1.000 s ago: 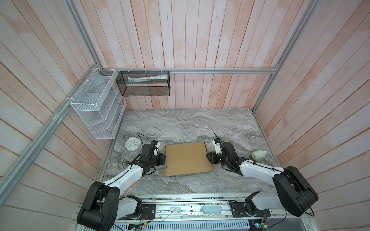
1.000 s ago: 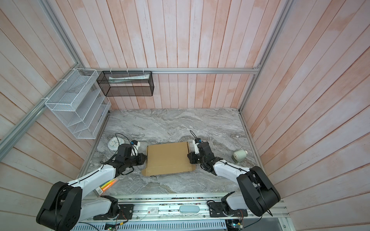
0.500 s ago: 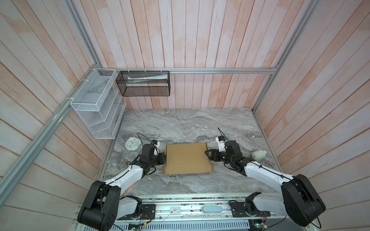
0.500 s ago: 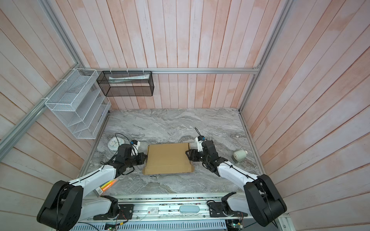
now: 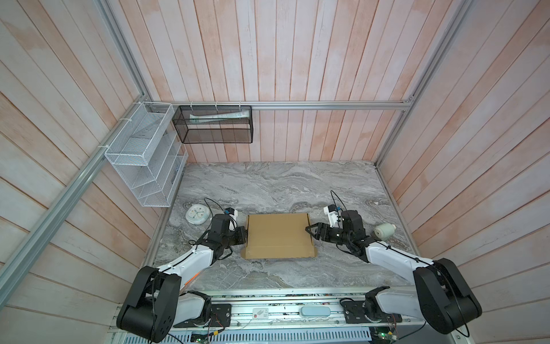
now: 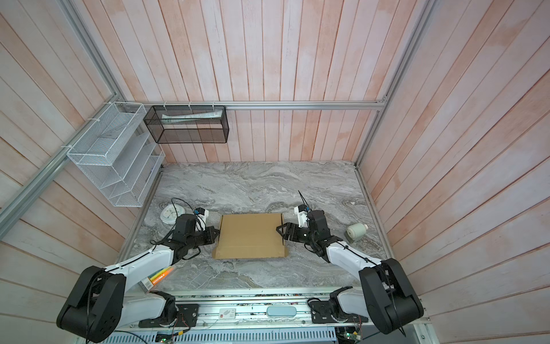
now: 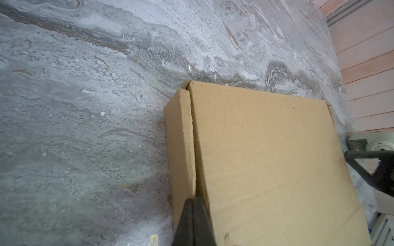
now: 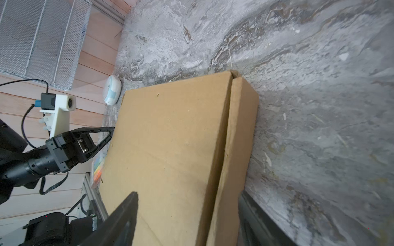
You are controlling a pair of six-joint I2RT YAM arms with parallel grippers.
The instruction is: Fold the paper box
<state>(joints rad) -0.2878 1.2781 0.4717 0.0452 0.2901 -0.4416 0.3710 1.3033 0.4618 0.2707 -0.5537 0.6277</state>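
Note:
The paper box (image 5: pixel 279 235) (image 6: pixel 250 235) is a shallow brown cardboard mailer lying flat with its lid down in the middle of the marble table. My left gripper (image 5: pixel 244 235) (image 7: pixel 193 200) is shut, with nothing seen between its fingers. Its tips rest at the box's left edge, on the seam between lid and side wall. My right gripper (image 5: pixel 309 233) (image 8: pixel 187 198) is open at the box's right edge. One of its fingers (image 8: pixel 128 204) is over the lid (image 8: pixel 170 149); the other is outside the side wall, by the table.
A round white clock (image 5: pixel 196 215) lies left of the left arm. A white roll (image 5: pixel 384 231) lies right of the right arm. A white wire rack (image 5: pixel 143 155) and a black mesh basket (image 5: pixel 212 125) hang on the walls. A marker pack (image 6: pixel 159 275) lies under the left arm.
My right gripper has opened wide and risen a little. The left gripper has closed fully at the box's left edge. The box now sits squarer.

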